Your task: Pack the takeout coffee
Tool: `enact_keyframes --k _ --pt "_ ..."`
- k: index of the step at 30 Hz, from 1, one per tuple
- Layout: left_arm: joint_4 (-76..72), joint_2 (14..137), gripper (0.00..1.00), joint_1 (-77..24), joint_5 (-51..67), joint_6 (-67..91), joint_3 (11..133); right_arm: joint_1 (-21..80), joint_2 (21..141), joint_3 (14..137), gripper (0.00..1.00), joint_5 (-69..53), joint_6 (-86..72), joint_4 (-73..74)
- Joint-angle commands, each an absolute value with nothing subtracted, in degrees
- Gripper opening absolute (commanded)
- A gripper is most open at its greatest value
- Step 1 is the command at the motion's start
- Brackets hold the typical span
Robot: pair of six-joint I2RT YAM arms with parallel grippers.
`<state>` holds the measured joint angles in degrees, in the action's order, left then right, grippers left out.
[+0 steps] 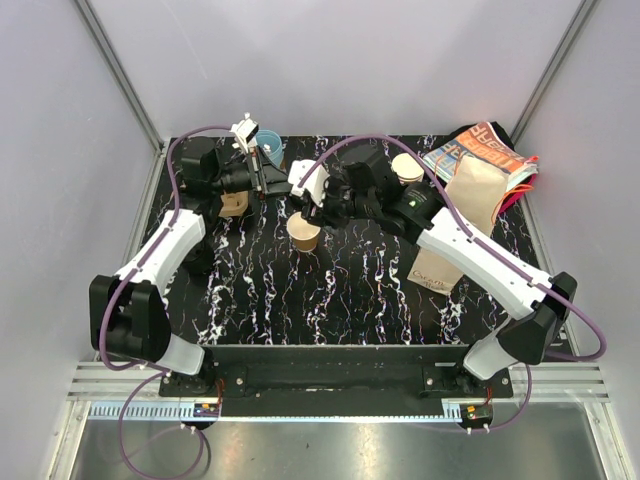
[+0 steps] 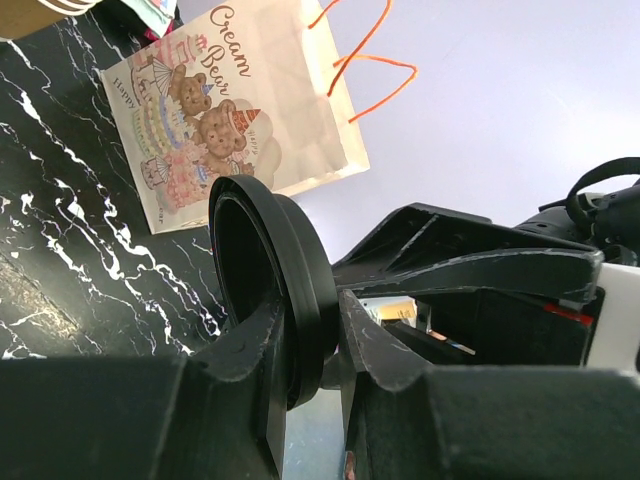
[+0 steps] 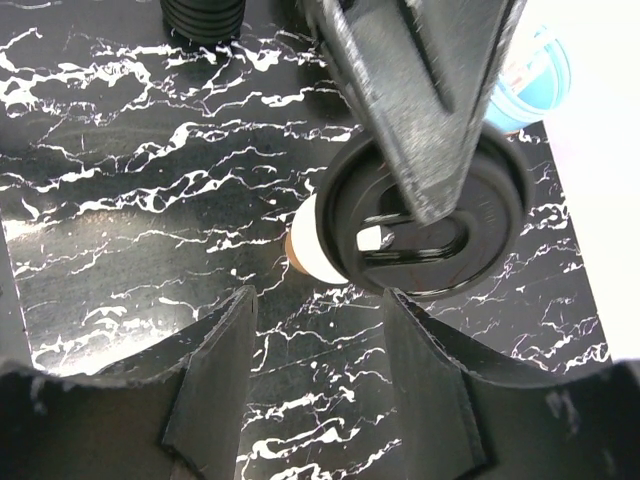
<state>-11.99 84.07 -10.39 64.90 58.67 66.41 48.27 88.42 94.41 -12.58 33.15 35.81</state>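
Observation:
The takeout coffee cup point(image 1: 303, 232) is brown with a white rim and stands open in the middle of the black marble table point(image 1: 330, 300). My left gripper point(image 2: 310, 300) is shut on a black plastic lid point(image 2: 270, 290), gripping it by the edge. In the right wrist view that lid point(image 3: 430, 225) hangs tilted and covers part of the cup's rim point(image 3: 315, 245); they do not touch. My right gripper point(image 3: 315, 300) is open high above the cup with nothing between its fingers. In the top view it point(image 1: 303, 190) is behind the cup, close to the left gripper point(image 1: 268, 180).
A paper bag point(image 1: 470, 200) printed with bears point(image 2: 230, 110) is at the right. A stack of brown cups point(image 1: 407, 168) stands at the back. A light-blue cup point(image 1: 270, 145) is at the back left, with colourful printed sheets point(image 1: 485, 150) at the back right corner.

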Motion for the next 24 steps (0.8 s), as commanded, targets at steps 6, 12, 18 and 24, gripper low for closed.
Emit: enact_keyframes --k 6,12,18,24 --pt "-15.73 81.21 0.06 -10.28 63.9 59.41 64.6 49.39 89.64 97.91 0.57 -11.69 33.92 33.05" --pt "-15.99 81.04 0.06 -10.37 64.25 59.5 64.6 51.24 91.58 98.35 0.52 -10.47 34.8 33.4" --pt "-16.35 80.77 0.06 -10.28 64.34 59.59 64.25 51.94 92.55 97.56 0.4 -7.83 34.98 31.73" --pt "-19.76 80.86 0.06 -10.37 65.12 62.39 63.46 51.94 92.9 96.68 0.24 -5.8 35.68 30.41"
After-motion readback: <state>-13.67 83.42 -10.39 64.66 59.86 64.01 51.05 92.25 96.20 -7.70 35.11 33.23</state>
